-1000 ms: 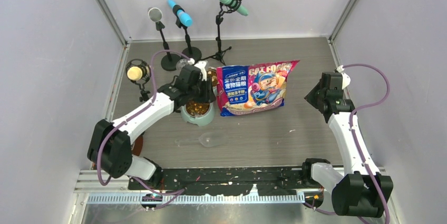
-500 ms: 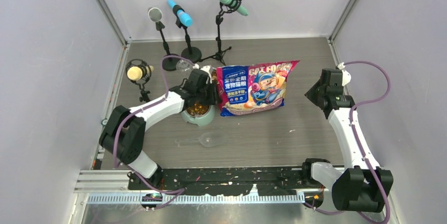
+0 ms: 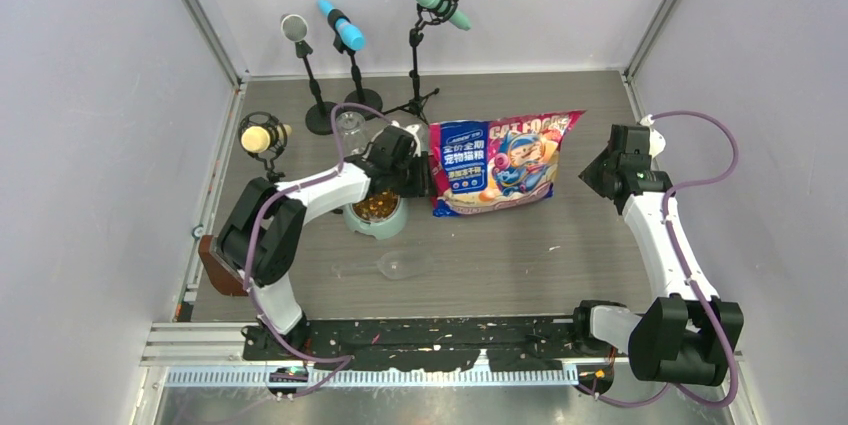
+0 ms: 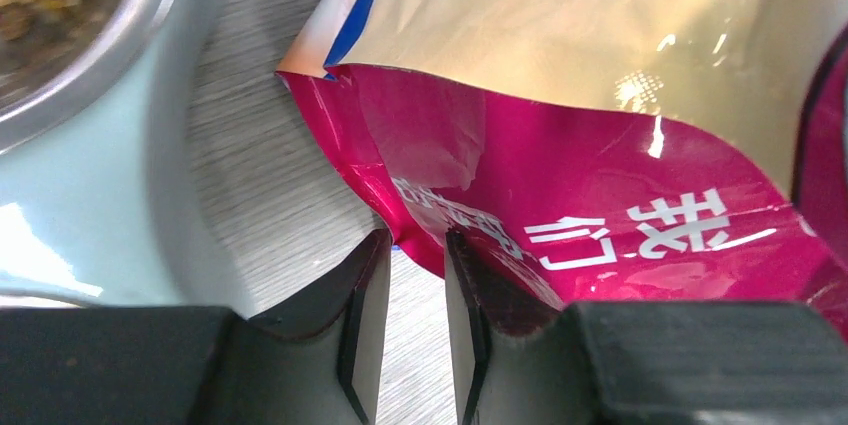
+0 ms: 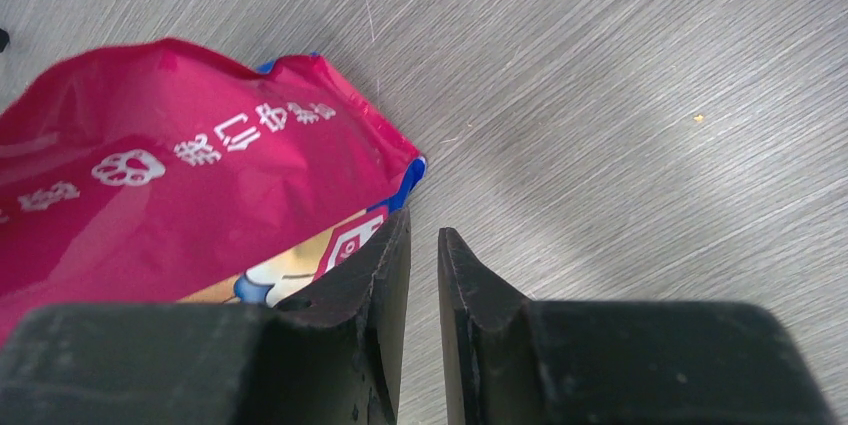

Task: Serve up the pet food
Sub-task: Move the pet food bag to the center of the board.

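The left arm is stretching across the mint-green feeder [image 3: 385, 228], and the left gripper [image 4: 415, 237] is sitting right at the left edge of the pet food bag [image 3: 500, 160]. In the wrist view its jaws are standing a slim gap apart. Bare worktop [image 3: 520, 255] is showing between them, and the bag's pink lower corner is meeting the tip of one finger. Nothing is being pinched there that I can see.

On the far side, the right gripper [image 5: 422, 223] is pointing down beside the bag's right-hand corner. Its jaws are also just a narrow slit apart, holding nothing, with the pink corner slipping behind one finger.

The bag is resting mid-worktop between the two grippers, its cartoon face showing from above. The pet food [image 3: 376, 207] itself is sitting as a brown heap in the steel bowl [image 4: 110, 35] at the near end of the feeder, just left of the bag. The clear scoop [image 3: 395, 266] is lying nearer the arm bases, apart from the feeder. A teal microphone [image 3: 440, 3] is standing at the back.
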Robot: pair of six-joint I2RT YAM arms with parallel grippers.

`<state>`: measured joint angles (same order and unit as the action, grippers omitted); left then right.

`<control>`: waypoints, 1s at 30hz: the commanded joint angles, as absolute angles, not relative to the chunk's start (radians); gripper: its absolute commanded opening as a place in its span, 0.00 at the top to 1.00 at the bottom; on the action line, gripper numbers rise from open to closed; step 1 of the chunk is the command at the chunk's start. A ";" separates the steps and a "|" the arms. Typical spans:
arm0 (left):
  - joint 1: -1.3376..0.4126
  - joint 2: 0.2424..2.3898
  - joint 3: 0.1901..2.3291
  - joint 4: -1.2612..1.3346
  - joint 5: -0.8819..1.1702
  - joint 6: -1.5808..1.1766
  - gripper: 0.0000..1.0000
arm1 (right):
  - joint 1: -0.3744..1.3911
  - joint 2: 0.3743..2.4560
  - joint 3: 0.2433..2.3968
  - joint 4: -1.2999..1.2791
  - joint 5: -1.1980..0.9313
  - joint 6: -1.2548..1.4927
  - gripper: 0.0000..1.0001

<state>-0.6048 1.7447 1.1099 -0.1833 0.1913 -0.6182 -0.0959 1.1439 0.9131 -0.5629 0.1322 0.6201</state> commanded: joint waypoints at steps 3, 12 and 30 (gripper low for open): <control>-0.645 1.805 1.193 -0.005 0.351 -0.664 0.71 | -0.101 1.129 0.949 -0.551 0.136 0.595 0.74; -0.655 1.870 1.319 -0.057 0.342 -0.622 0.70 | -0.108 1.129 0.980 -0.564 0.178 0.560 0.74; -0.652 1.370 1.170 -0.706 0.143 -0.601 0.00 | -0.117 0.930 0.956 -0.725 0.210 0.480 0.41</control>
<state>-0.6464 1.4796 1.2293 -0.5240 0.1734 -0.5278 -0.1135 1.0229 0.9646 -0.6834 0.2340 0.4992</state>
